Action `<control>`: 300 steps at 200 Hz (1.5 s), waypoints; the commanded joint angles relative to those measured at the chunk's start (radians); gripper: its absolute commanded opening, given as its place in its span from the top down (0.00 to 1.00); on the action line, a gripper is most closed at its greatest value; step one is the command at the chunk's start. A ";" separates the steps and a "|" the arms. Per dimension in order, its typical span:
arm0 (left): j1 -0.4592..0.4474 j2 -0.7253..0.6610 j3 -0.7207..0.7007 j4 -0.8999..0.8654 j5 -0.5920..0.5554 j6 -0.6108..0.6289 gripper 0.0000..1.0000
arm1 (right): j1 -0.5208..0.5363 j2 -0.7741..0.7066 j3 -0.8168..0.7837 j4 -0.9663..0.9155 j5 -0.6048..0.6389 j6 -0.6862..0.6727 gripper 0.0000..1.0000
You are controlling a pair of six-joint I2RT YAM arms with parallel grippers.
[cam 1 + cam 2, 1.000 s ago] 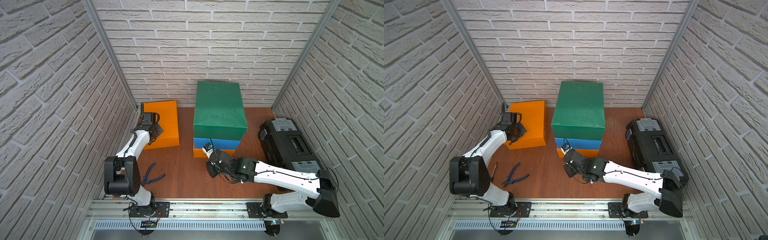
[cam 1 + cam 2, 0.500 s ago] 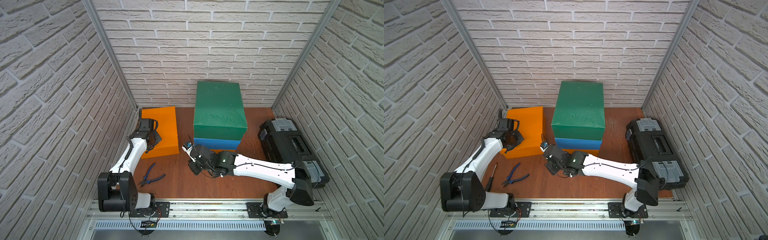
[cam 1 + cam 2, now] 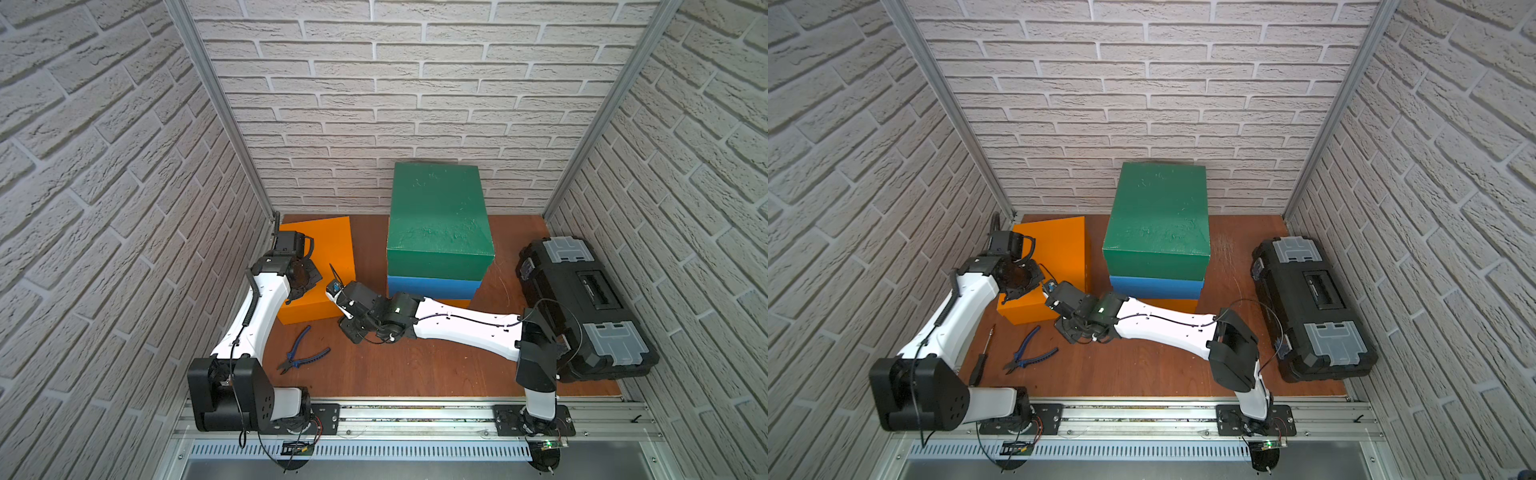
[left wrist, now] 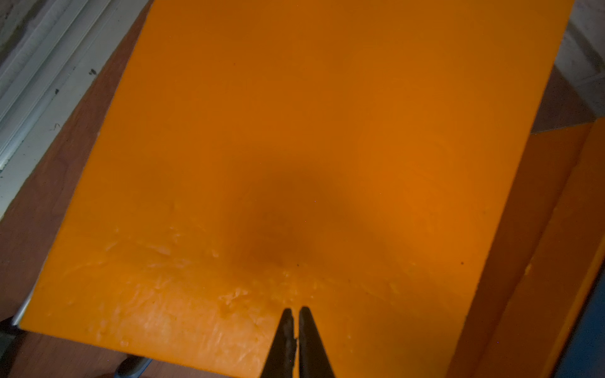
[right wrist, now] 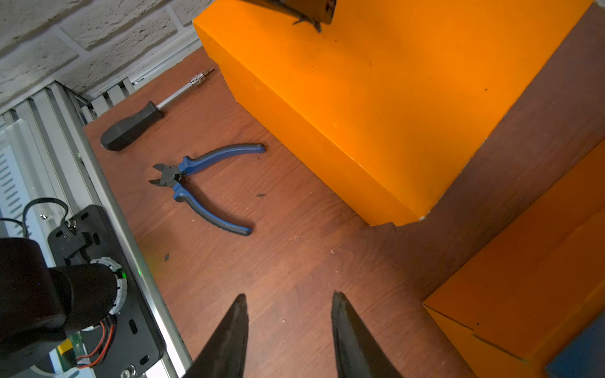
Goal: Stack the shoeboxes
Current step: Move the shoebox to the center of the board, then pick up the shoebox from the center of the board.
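Against the back wall stands a stack in both top views: a dark green shoebox (image 3: 438,216) on a blue one (image 3: 432,286) on an orange one (image 3: 455,303). A second orange shoebox (image 3: 328,245) lies alone at the left. My left gripper (image 3: 301,276) hovers over that box's near end, shut and holding nothing (image 4: 295,312). My right gripper (image 3: 351,330) hangs well above the wooden floor between the loose orange shoebox (image 5: 376,98) and the stack's orange box (image 5: 530,261). It is open (image 5: 289,297) with only floor between its fingers.
A black toolbox (image 3: 582,307) with grey latches lies along the right wall. Blue-handled pliers (image 3: 303,353) and a black screwdriver (image 3: 982,357) lie on the floor in front of the loose orange box. Brick walls enclose three sides, and a metal rail (image 3: 415,411) runs along the front.
My right arm swung left from the front of the stack toward the loose orange box and its jaws opened. The loose orange box slid toward the front along with my left gripper.
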 commanded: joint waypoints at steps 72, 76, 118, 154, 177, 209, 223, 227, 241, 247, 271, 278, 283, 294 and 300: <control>0.058 -0.035 0.116 -0.096 -0.015 0.062 0.81 | -0.106 0.142 0.192 -0.030 -0.027 0.073 0.40; 0.065 -0.040 0.115 -0.098 -0.016 0.064 0.79 | -0.112 0.143 0.194 -0.028 -0.028 0.074 0.40; 0.136 -0.067 0.118 -0.117 -0.006 0.097 0.65 | -0.140 0.189 0.281 -0.072 0.001 0.063 0.38; 0.196 -0.060 0.096 -0.109 0.019 0.103 0.19 | -0.174 0.253 0.366 -0.115 0.008 0.093 0.35; 0.225 -0.051 0.070 -0.084 0.030 0.093 0.05 | -0.197 0.281 0.388 -0.114 -0.004 0.114 0.32; 0.268 -0.036 0.033 -0.038 0.068 0.072 0.02 | -0.221 0.313 0.404 -0.109 -0.010 0.144 0.21; 0.284 -0.029 0.020 -0.021 0.077 0.068 0.02 | -0.229 0.321 0.404 -0.100 -0.017 0.157 0.12; 0.289 -0.029 0.016 -0.017 0.079 0.068 0.02 | -0.231 0.323 0.403 -0.095 -0.021 0.163 0.10; 0.308 -0.026 0.004 0.004 0.095 0.067 0.02 | -0.240 0.329 0.403 -0.082 -0.040 0.181 0.10; 0.314 -0.024 -0.002 0.016 0.105 0.066 0.02 | -0.243 0.333 0.403 -0.073 -0.042 0.188 0.10; 0.325 -0.027 -0.038 0.078 0.134 0.065 0.02 | -0.248 0.349 0.400 -0.036 -0.044 0.224 0.10; 0.323 -0.029 -0.055 0.106 0.149 0.063 0.02 | -0.251 0.356 0.400 -0.027 -0.050 0.238 0.11; 0.324 -0.030 -0.072 0.131 0.158 0.061 0.02 | -0.251 0.361 0.400 -0.021 -0.054 0.248 0.11; 0.324 -0.033 -0.104 0.172 0.167 0.049 0.02 | -0.252 0.372 0.400 -0.007 -0.067 0.267 0.12; 0.324 -0.033 -0.120 0.190 0.166 0.046 0.02 | -0.252 0.378 0.400 -0.002 -0.071 0.278 0.12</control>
